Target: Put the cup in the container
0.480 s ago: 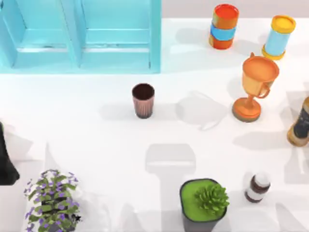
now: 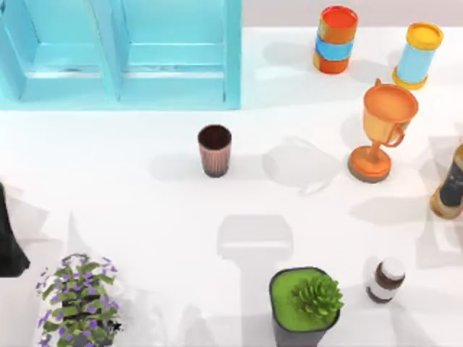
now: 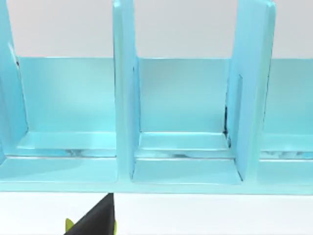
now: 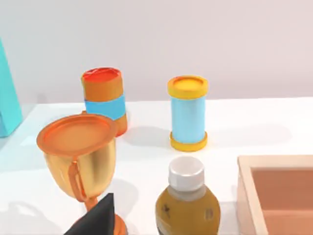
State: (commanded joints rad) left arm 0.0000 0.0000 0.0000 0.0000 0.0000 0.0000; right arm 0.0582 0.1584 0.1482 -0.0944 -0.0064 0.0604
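**Cup upright on the open table, not yet in the container**

Coppery ribbed cup (image 2: 215, 150) upright on the white table (image 2: 145, 217), about midway between left and right edges, closer to the far edge than to the near one. Touched by nothing, mouth up, dark inside.

Teal compartmented container (image 2: 173, 87) at the far left corner, just beyond the cup, a strip of bare table between them. In the left wrist view, upright dividers and open bays of the container (image 3: 186, 171) straight ahead.

Left gripper (image 3: 93, 223) low at the left edge, well apart from the cup; clenched or released, cannot tell. Left arm (image 2: 9, 242) dark against that same edge.

Right gripper (image 4: 95, 218) at or beyond the right edge, well apart from the orange trophy (image 4: 80, 152); grip state likewise impossible to tell.

Near the far right corner: orange can (image 2: 335, 40) with a blue band, and blue can (image 2: 418, 56) with yellow ends. At the right edge: brown bottle (image 2: 450, 184). Beside the bottle in the right wrist view: wooden box (image 4: 274, 196).

Along the near edge: purple-flowered plant (image 2: 78, 296), succulent pot (image 2: 304, 303), small white-capped bottle (image 2: 385, 280).
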